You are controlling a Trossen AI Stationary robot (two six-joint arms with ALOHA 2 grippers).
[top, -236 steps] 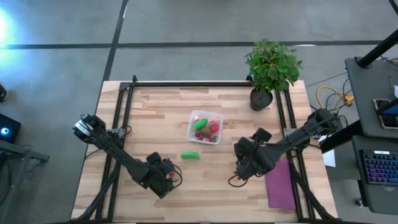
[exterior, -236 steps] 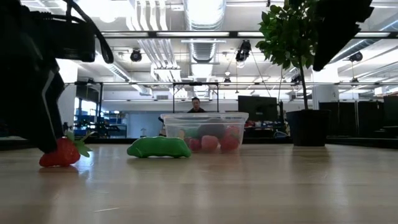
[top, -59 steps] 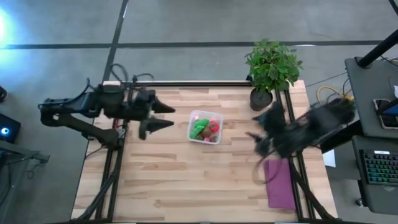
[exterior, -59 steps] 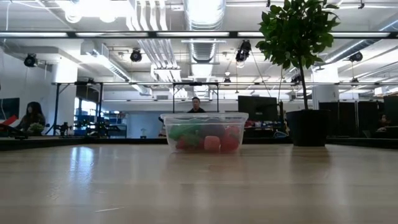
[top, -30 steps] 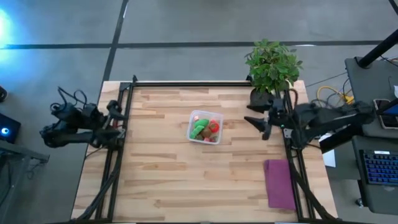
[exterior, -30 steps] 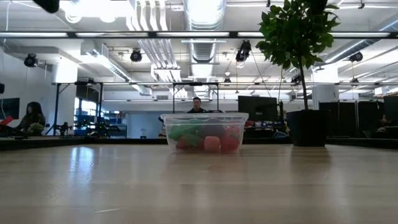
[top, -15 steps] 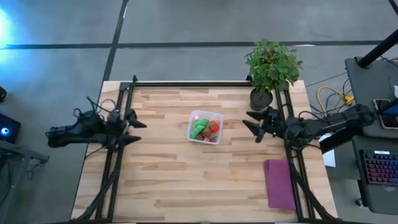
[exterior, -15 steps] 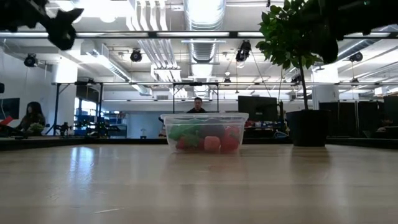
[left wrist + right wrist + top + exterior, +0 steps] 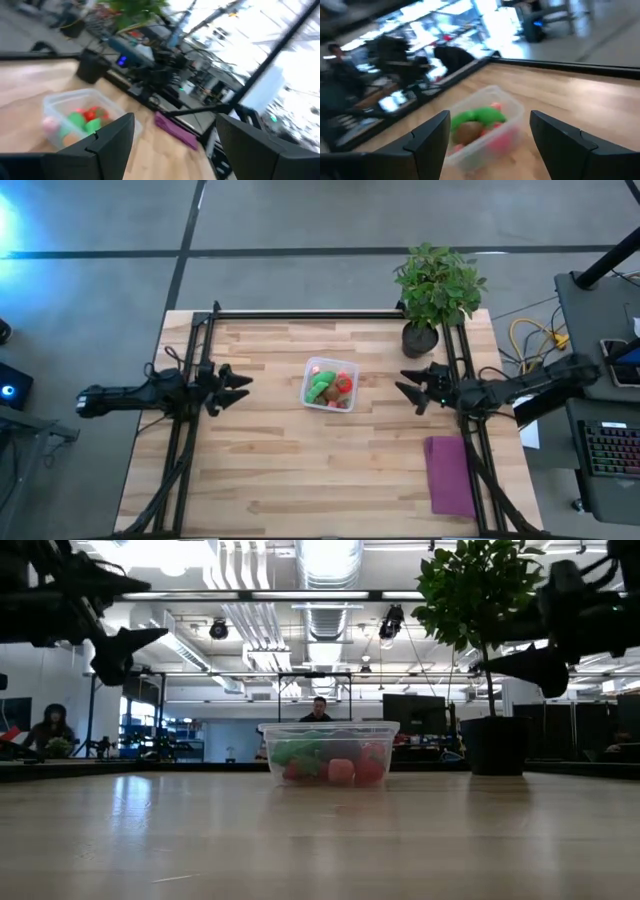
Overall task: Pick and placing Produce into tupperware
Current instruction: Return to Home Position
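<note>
The clear square tupperware [image 9: 330,383] stands on its base at the middle of the table, also in the low view [image 9: 329,752] and both wrist views [image 9: 80,114] [image 9: 485,125]. Inside lie green pieces [image 9: 323,387], red berries [image 9: 344,384], a pink one [image 9: 321,368] and a brown kiwi [image 9: 468,131]. My left gripper [image 9: 240,382] hovers open, left of the tupperware, held high above the table [image 9: 140,630]. My right gripper [image 9: 405,388] hovers open to its right, also high [image 9: 495,652]. Both point level toward the tupperware.
A potted leafy plant [image 9: 436,290] stands at the far right corner. A flat purple cloth [image 9: 450,475] lies at the near right edge. Black frame rails [image 9: 190,420] run along the left, right and far sides. People sit in the room beyond the table.
Both arms have drawn back toward the table's sides. My left gripper has risen and moved slightly left and toward the far edge, and my right gripper has shifted slightly toward the far edge. The tupperware has stayed still, and the green piece and strawberry from the table are now in it.
</note>
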